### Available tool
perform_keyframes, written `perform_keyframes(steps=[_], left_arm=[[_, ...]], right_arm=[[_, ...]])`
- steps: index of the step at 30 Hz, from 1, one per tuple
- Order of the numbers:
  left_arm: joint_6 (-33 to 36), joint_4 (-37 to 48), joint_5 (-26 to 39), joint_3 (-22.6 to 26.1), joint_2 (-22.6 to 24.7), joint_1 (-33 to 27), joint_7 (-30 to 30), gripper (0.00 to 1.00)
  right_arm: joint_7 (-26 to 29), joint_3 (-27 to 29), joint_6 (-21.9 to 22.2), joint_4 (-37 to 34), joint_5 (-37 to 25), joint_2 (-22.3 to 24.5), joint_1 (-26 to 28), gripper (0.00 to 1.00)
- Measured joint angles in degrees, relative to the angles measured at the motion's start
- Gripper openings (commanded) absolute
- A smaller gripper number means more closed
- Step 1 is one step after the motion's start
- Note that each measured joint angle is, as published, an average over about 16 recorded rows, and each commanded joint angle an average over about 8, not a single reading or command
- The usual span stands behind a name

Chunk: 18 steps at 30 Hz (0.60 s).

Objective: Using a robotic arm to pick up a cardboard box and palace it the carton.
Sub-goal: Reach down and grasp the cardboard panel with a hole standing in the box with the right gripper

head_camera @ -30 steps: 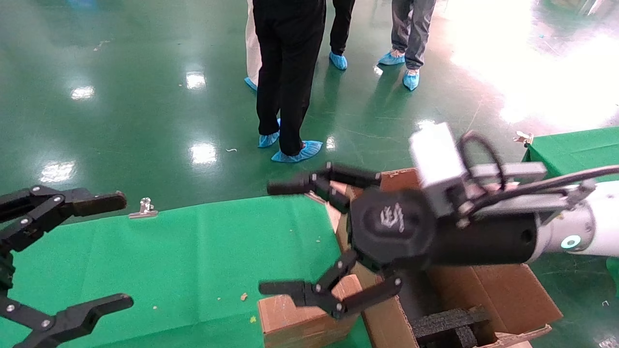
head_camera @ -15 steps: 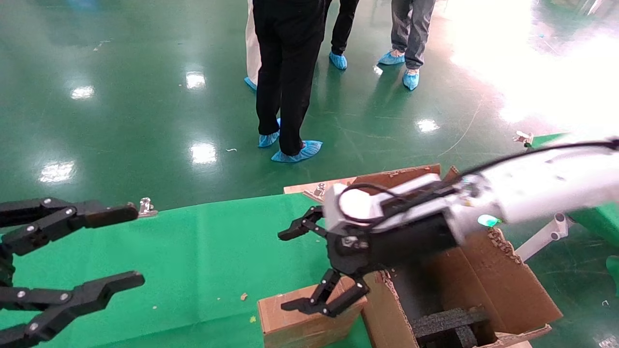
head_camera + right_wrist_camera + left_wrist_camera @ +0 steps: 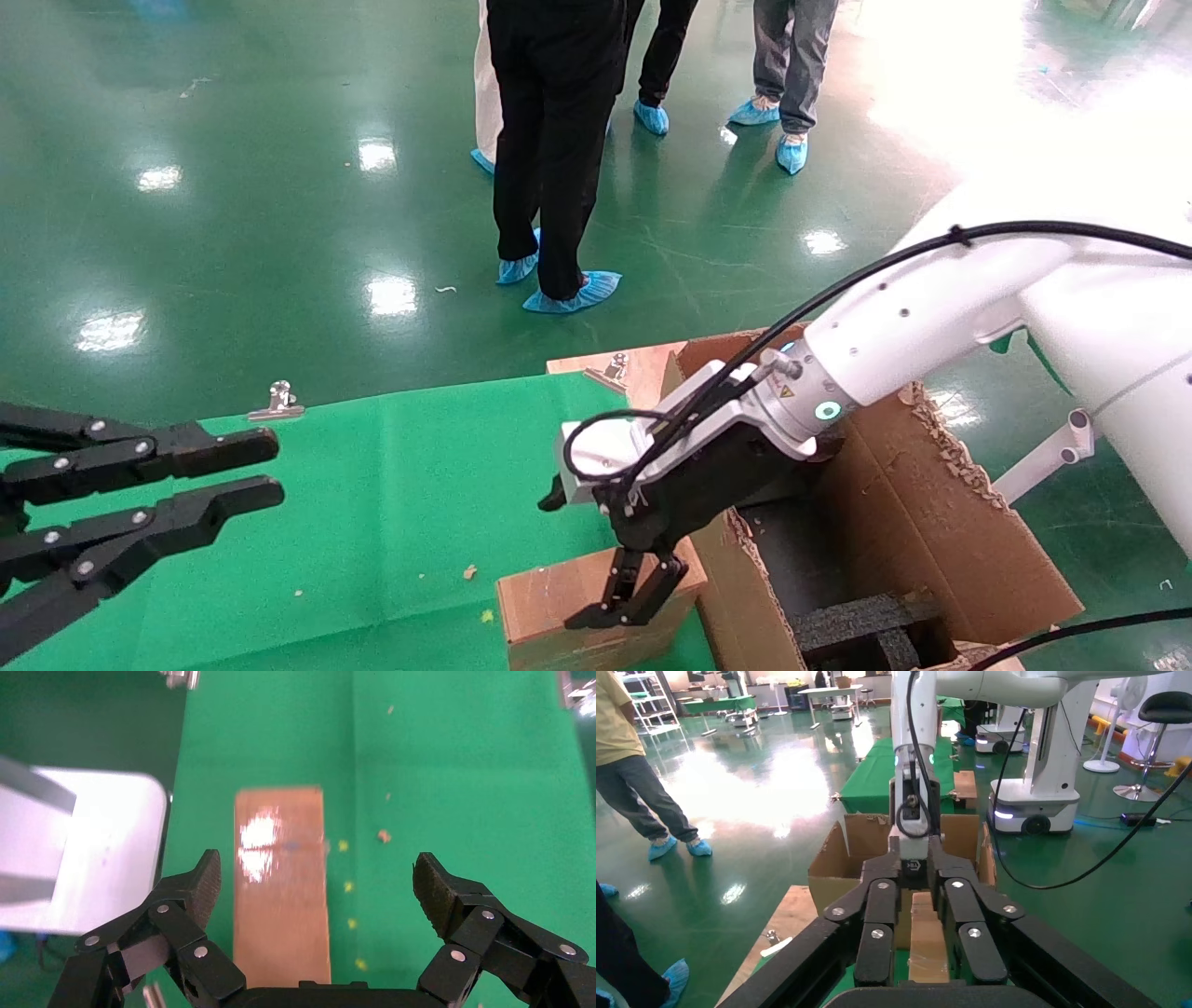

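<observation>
The small brown taped cardboard box (image 3: pixel 568 615) lies on the green cloth at the front edge, right beside the carton (image 3: pixel 941 531). The carton is large, with ragged flaps and black foam (image 3: pixel 866 623) inside. My right gripper (image 3: pixel 633 596), on the white arm, points down just above the box's carton-side end. In the right wrist view this gripper (image 3: pixel 316 881) is wide open and empty, and the box (image 3: pixel 281 896) lies below, closer to one finger. My left gripper (image 3: pixel 265 471) hovers at the far left, empty, jaws a narrow gap apart. The box (image 3: pixel 928 941) shows beyond it.
The green cloth table (image 3: pixel 372 485) has crumbs (image 3: pixel 470 570) near the box. Binder clips (image 3: pixel 277 401) sit on its far edge. A wooden board (image 3: pixel 643 365) lies behind the carton. Several people (image 3: pixel 554 140) stand on the green floor beyond.
My right arm swung from level above the carton to pointing down over the box, still open. My left gripper's jaws closed from wide apart to a narrow gap.
</observation>
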Motion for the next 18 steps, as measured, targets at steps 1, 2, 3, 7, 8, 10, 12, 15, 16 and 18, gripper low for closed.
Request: perform_keyframes(steps=[1,2,3,7,8,10,12,15,16,18], left_arm=[[0.0,0.0,0.0,0.0,0.0,0.0,0.0,0.0],[0.0,0.0,-0.01,0.01,0.0,0.0,0.0,0.0],[-0.01,0.0,-0.01,0.01,-0.01,0.0,0.01,0.0],[-0.01,0.0,-0.02,0.03,-0.01,-0.01,0.01,0.43],[-0.01,0.0,-0.02,0.03,-0.01,-0.01,0.02,0.56],[-0.02,0.0,-0.03,0.04,-0.02,-0.01,0.02,0.81],[-0.02,0.0,-0.03,0.05,-0.02,-0.01,0.02,1.0],[-0.03,0.0,-0.04,0.06,-0.02,-0.01,0.03,1.0],[-0.03,0.0,-0.04,0.06,-0.03,-0.01,0.03,1.0],[-0.03,0.0,-0.05,0.06,-0.03,-0.01,0.04,1.0]], right_arm=[[-0.61,-1.04,0.01,-0.61,-0.19,-0.43,0.52,1.0],[-1.23,-2.09,0.03,-1.2,-0.41,-0.88,1.06,1.0],[-1.82,-3.09,0.04,-1.78,-0.61,-1.31,1.56,1.0],[-4.03,-6.8,0.08,-3.94,-1.21,-2.99,3.43,1.0],[-4.53,-7.65,0.09,-4.43,-1.28,-3.39,3.86,1.0],[-5.47,-9.3,0.09,-5.32,-1.36,-4.17,4.66,1.0],[-6.32,-10.85,0.08,-6.08,-1.34,-4.9,5.39,1.0],[-7.41,-12.93,0.06,-6.97,-1.14,-5.85,6.3,0.99],[-7.75,-13.62,0.06,-7.24,-1.05,-6.14,6.6,0.92],[-8.32,-14.84,0.07,-7.73,-0.72,-6.64,7.09,0.69]])
